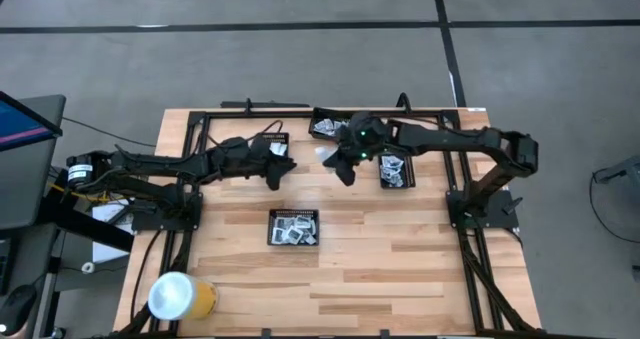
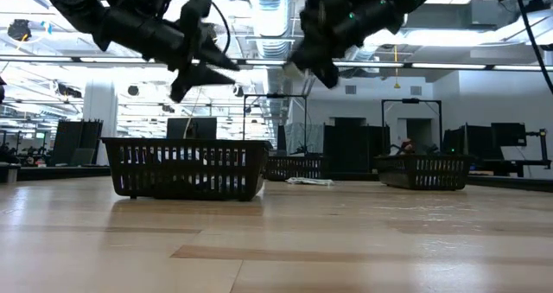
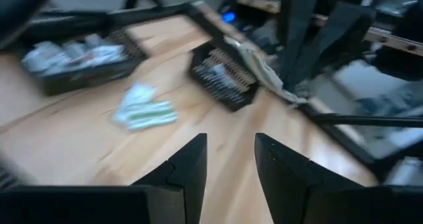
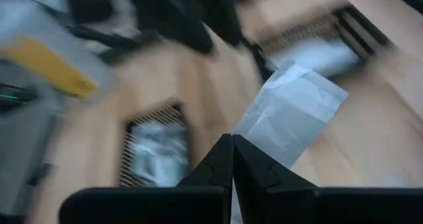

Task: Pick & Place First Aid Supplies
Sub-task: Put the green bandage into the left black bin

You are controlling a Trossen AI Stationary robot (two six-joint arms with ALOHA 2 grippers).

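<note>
1. Now the thin white flat packet [image 4: 291, 115] is hanging pinched by one edge between the shut fingers of the right gripper [image 4: 231, 159], well above the table, toward twelve o'clock of the tabletop in the high view.
2. It is looking light and limp, a crinkly sachet that is probably going to flutter and slip; gripping near a sealed edge, as here, is likely safest.
3. The left gripper [image 3: 230, 159] is hovering just to the nine o'clock side of the right one, jaws parted and holding nothing.
4. Some loose pale green-white packets [image 3: 145, 108] are lying on the bare wood between the trays.
5. A black mesh tray [image 1: 294, 228] with several packets inside is sitting at six o'clock from the grippers, a second tray [image 1: 397, 170] at three o'clock, and a third [image 1: 327, 126] at twelve o'clock.
6. A yellow-and-white tub is resting near the seven o'clock corner of the wooden table [image 1: 400, 279].
</note>
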